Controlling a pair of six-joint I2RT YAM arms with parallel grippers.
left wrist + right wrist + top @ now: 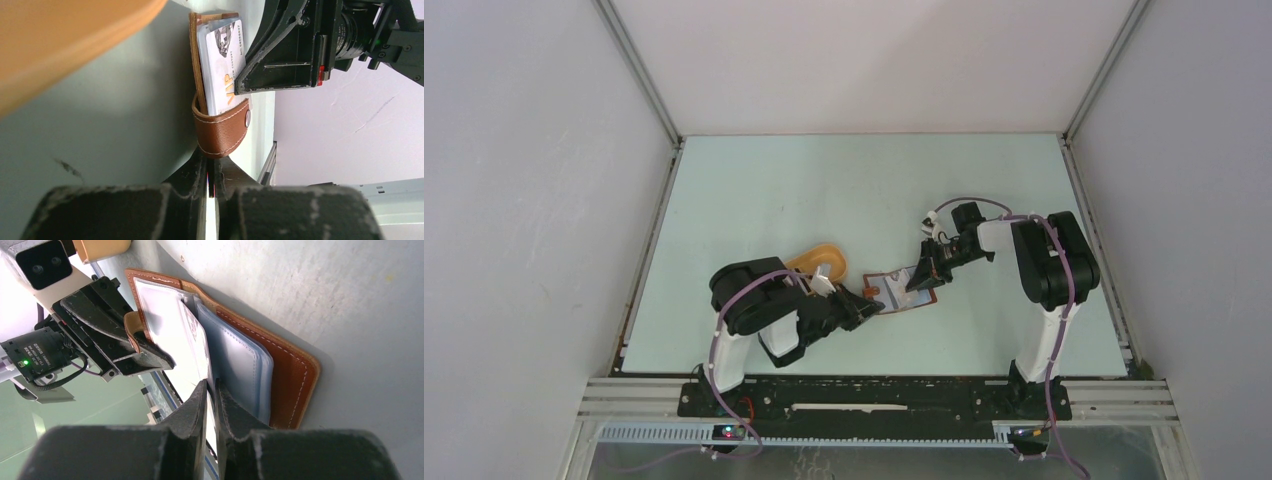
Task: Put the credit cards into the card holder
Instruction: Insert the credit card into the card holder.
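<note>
The card holder (902,291) lies open on the table between both arms, reddish-brown outside (295,375) with pale sleeves (235,357). My left gripper (865,305) is shut on its brown snap strap (220,132), jaws (210,167) pinching the strap's end. A white credit card (220,60) printed "VIP" sits in the holder against the left flap; in the right wrist view the same card (167,330) shows. My right gripper (211,390) is at the card's and sleeves' near edge, fingers shut, pinching that thin edge between them. It is also in the top view (921,276).
An orange-yellow oval tray (819,262) sits just behind my left arm, its rim filling the left wrist view's top left (60,45). Enclosure walls and metal rails (664,200) border the pale green table (844,190).
</note>
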